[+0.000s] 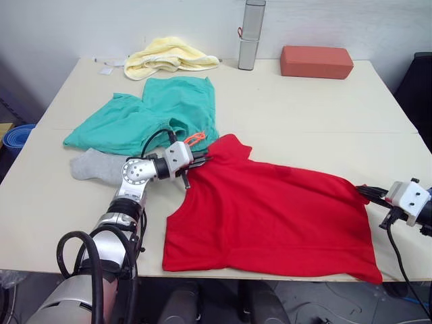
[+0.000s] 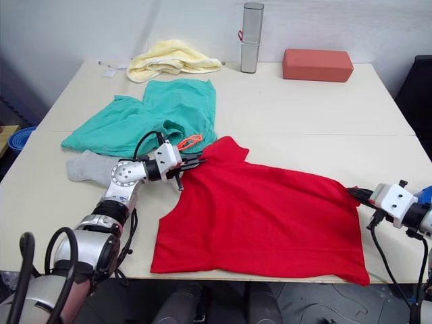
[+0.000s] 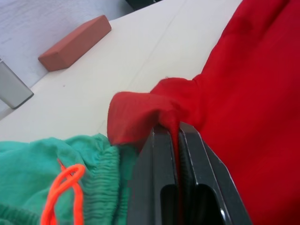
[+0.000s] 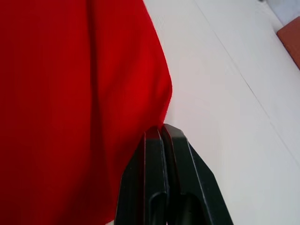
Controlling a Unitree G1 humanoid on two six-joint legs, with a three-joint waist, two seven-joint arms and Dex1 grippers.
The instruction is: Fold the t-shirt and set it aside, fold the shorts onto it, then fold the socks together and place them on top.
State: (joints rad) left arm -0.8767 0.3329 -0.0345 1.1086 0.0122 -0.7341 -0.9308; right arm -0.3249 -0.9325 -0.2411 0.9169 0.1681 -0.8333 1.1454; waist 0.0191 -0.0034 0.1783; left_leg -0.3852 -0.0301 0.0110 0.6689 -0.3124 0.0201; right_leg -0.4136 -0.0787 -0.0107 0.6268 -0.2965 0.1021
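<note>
both pincers, left [image 3: 178,129] and right [image 4: 161,131], apparently pinch t-shirt [image 1: 270,209] edges.

Head cameras overlook the table [image 1: 283,115]; wrist cameras sit close above the t-shirt [image 3: 253,93].

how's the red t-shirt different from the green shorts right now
The t-shirt is red and lies spread near the table's front edge; the shorts are teal-green, bunched, farther back. Both grippers, left and right, pinch the t-shirt; nothing grips the shorts. Both are soft garments on the table.
</note>
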